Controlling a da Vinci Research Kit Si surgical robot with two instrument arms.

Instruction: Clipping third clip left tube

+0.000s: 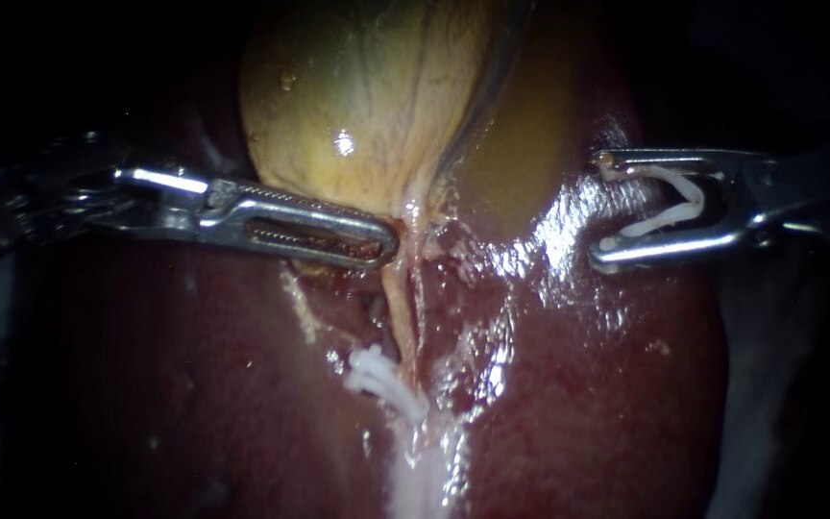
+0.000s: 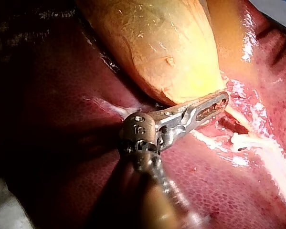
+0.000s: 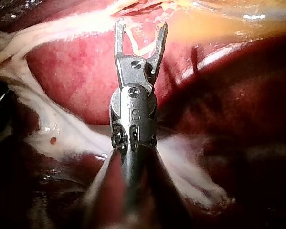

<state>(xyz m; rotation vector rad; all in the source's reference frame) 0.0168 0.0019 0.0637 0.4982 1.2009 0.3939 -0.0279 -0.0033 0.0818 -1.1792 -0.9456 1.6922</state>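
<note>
The yellow gallbladder [image 1: 357,96] lies on the dark red liver [image 1: 588,384]. From its neck a thin pale tube [image 1: 398,317] runs down, with a second strand close on its right. White clips [image 1: 377,375] sit on the tube low down. My left instrument [image 1: 388,240] has its slotted jaws together on the gallbladder's lower edge by the neck, as the left wrist view confirms [image 2: 223,100]. My right instrument [image 1: 605,205] hangs well right of the tube, its jaws standing apart around a white V-shaped clip [image 1: 670,211] they carry [image 3: 140,26].
Wet, glistening liver surface [image 1: 511,288] lies between the tube and my right instrument. White stringy tissue [image 1: 415,481] trails down below the clips. In the right wrist view, pale membrane [image 3: 61,129] spreads under the shaft.
</note>
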